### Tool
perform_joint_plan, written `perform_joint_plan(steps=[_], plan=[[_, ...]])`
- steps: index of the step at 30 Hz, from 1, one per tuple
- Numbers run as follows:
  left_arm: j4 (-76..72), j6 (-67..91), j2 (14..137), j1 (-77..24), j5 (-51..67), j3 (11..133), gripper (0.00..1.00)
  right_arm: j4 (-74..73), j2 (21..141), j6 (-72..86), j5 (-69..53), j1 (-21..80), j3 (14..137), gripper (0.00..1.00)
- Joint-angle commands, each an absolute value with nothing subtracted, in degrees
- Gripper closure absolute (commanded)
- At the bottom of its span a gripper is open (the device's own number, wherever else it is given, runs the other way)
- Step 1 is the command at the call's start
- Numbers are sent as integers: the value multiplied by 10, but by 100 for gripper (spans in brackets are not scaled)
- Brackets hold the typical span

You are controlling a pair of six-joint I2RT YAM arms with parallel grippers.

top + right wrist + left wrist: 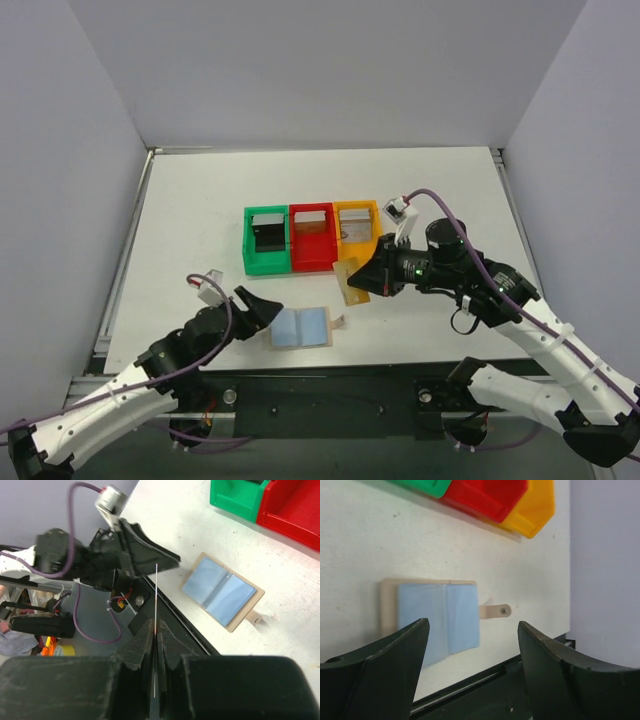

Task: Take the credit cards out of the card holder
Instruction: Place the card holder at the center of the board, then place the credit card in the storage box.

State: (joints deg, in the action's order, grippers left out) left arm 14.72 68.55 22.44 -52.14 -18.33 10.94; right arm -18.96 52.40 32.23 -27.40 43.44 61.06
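**Card holder: open on the table, one card lifted out**

I see the card holder (301,327) lying open near the table's (200,220) front edge, blue panels up. The left gripper (266,314) is released, jaws spread just beside it. The right gripper (374,278) is clenched on a card (351,284) just in front of the orange bin (356,205).

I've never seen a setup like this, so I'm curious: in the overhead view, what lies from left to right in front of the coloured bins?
left gripper, open → card holder, lying open → credit card → right gripper, shut on that card
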Motion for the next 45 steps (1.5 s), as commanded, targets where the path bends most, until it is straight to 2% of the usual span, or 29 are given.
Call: perform_joint_plan(steps=[1, 6, 13, 18, 23, 28, 34, 36, 38, 39, 40, 41, 42, 45], plan=[[240, 632, 165, -519, -212, 214, 19, -212, 537, 290, -281, 432, 639, 100], [198, 562, 176, -519, -166, 284, 21, -257, 572, 237, -279, 433, 675, 100], [-94, 499, 277, -518, 94, 283, 20, -349, 629, 126, -303, 484, 751, 100], [-225, 499, 327, -519, 203, 279, 20, -386, 651, 101, -332, 511, 778, 100], [-229, 477, 355, -518, 230, 308, 27, -388, 660, 99, -363, 516, 782, 100], [-227, 469, 358, -518, 233, 304, 42, -388, 662, 99, -391, 521, 786, 100], [-179, 447, 386, -518, 239, 330, 44, -388, 666, 97, -421, 525, 787, 100], [-199, 450, 388, -518, 251, 327, 48, -389, 668, 97, -427, 526, 788, 100], [-208, 453, 388, -518, 258, 327, 57, -390, 669, 96, -429, 526, 789, 100], [-203, 450, 394, -518, 263, 330, 67, -391, 669, 95, -428, 526, 790, 100], [-198, 447, 396, -518, 266, 334, 72, -393, 668, 95, -428, 526, 790, 100], [-193, 445, 403, -518, 275, 339, 83, -392, 670, 95, -429, 526, 789, 100], [-192, 445, 406, -518, 281, 341, 88, -392, 669, 95, -429, 526, 789, 100], [-196, 449, 412, -518, 293, 342, 90, -395, 671, 94, -432, 527, 791, 100]])
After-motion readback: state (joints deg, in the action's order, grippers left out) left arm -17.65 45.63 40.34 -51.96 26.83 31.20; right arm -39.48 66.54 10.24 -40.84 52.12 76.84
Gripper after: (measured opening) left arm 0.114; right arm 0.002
